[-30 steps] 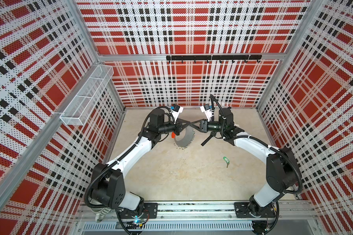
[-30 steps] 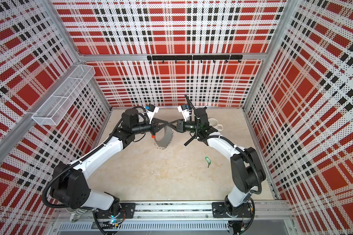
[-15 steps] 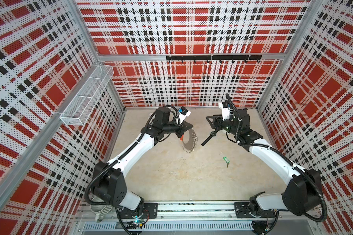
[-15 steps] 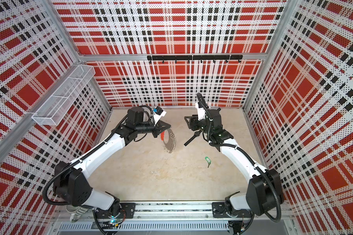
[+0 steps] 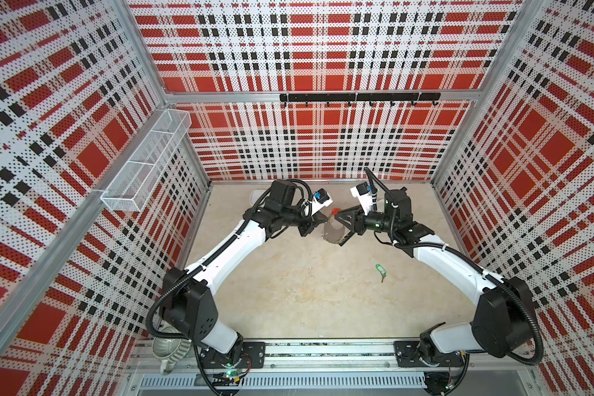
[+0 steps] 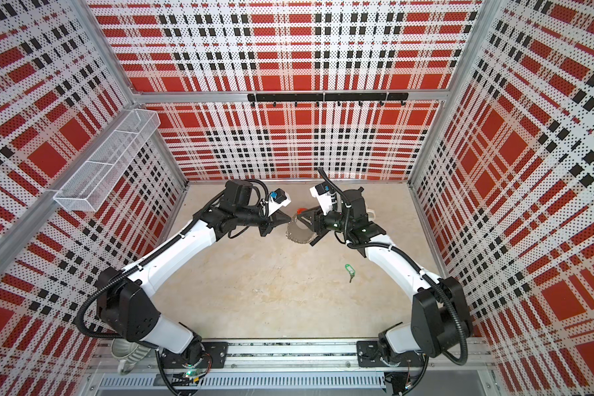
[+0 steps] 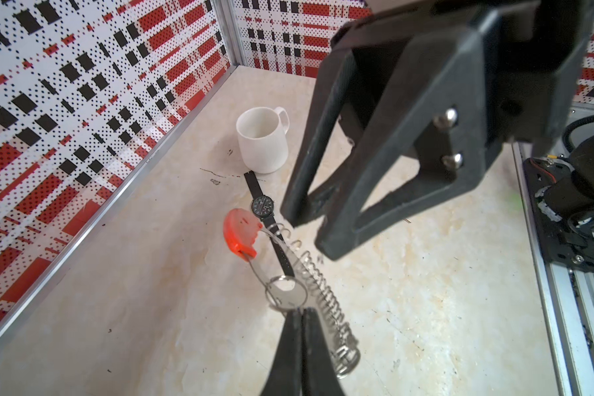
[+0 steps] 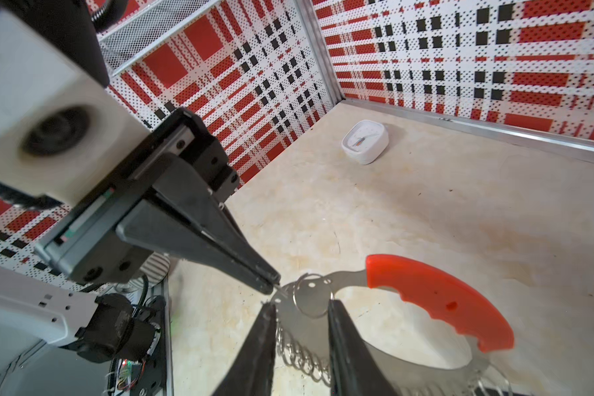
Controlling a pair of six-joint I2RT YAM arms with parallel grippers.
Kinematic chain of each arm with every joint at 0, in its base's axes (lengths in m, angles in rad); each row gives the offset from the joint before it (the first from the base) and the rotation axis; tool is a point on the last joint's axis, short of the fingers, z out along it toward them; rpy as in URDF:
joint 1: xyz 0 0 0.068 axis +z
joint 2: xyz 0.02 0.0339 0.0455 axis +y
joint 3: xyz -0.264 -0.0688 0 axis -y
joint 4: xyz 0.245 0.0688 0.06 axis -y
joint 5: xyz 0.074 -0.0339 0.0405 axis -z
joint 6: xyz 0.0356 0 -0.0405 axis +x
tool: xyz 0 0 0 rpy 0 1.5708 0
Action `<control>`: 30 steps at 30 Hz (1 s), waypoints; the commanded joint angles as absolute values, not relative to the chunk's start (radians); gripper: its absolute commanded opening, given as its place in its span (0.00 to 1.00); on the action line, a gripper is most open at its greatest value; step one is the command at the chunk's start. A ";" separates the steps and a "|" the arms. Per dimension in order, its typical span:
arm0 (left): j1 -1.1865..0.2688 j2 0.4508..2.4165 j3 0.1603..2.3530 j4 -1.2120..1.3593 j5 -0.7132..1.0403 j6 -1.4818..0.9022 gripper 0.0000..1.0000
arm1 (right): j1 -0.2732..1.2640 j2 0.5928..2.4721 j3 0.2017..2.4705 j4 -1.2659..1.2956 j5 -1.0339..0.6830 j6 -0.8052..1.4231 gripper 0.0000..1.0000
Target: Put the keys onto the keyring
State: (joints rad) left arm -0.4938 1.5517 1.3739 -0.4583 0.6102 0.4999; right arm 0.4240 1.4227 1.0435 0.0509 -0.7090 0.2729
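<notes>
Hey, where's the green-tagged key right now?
In a top view the key lies alone on the table, right of centre, just inside the right arm, well clear of the keyring.

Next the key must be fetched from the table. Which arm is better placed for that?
Right. The key lies on the table on that arm's side, while the left gripper is shut on the keyring, holding it off the table.

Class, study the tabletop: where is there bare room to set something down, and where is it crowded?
Free: the wide middle of the table, bordered by the left arm, the right arm, the front rail and the green-tagged key. Crowded: the back strip, where the mug, wristwatch and white clock sit near the held keyring.
</notes>
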 commanded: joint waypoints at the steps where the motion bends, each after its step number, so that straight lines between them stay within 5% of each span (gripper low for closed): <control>1: -0.482 1.523 1.408 -0.468 0.650 0.530 0.00 | 0.438 1.435 1.029 0.116 -0.757 0.253 0.28; 30: -0.449 1.488 1.387 -0.472 0.747 0.519 0.00 | 0.483 1.471 1.023 0.177 -0.748 0.240 0.27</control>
